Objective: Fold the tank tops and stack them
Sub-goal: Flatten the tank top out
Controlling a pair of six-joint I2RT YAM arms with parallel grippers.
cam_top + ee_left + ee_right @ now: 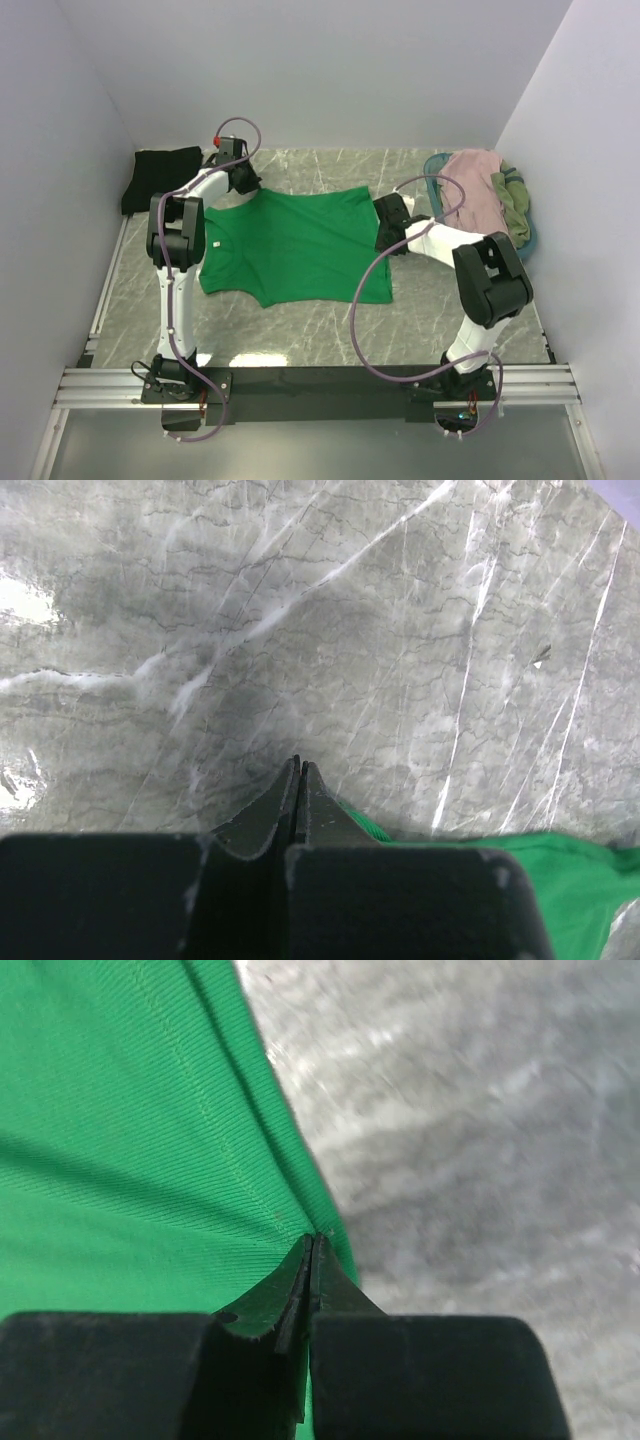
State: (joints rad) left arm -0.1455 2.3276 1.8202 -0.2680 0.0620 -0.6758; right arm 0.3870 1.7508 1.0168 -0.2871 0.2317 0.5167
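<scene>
A bright green tank top (295, 245) lies spread flat on the marble table. My left gripper (240, 182) is shut at its far left corner; in the left wrist view the shut tips (300, 765) have green cloth (560, 870) coming out from under the right finger. My right gripper (385, 228) is shut on the top's right edge; in the right wrist view the cloth (120, 1140) puckers toward the tips (312, 1240). A black tank top (160, 178) lies folded at the far left. Pink (475, 185) and olive (512, 200) tops are heaped at the far right.
The pink and olive tops lie in a teal oval basket (434, 163) against the right wall. White walls close in the table on the left, back and right. Bare marble (330, 170) shows behind and in front of the green top.
</scene>
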